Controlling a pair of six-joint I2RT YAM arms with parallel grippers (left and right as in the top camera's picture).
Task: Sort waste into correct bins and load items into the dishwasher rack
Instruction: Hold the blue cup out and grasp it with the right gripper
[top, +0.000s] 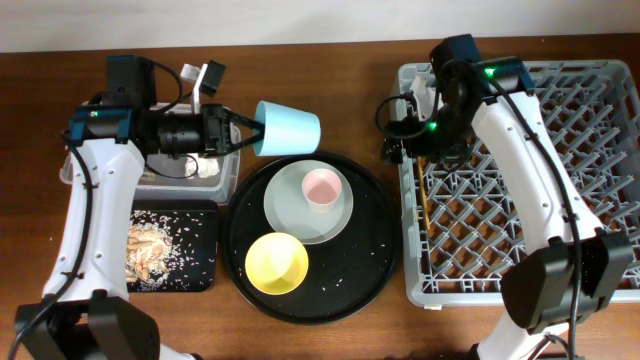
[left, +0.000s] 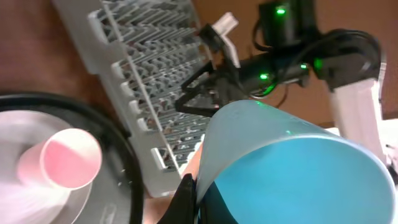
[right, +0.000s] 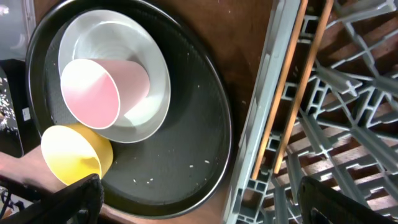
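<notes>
Left gripper (top: 248, 131) is clamped on the rim of the light blue plastic cup (top: 290, 128); right gripper (right: 199, 186) is spread wide and holds nothing.

The large square grey plastic dishwasher rack (top: 620, 150) stands on the right, and the large round black tray (top: 370, 250) beside it carries the pale round plate (top: 285, 205), with the pink cup (top: 321, 187) on it, and the small yellow bowl (top: 277, 262). The overhead view shows the blue cup held sideways in the air above the tray's far edge. Only the right wrist view shows clearly the two thin wooden chopsticks (right: 278, 93) lying in the rack along its wall.
</notes>
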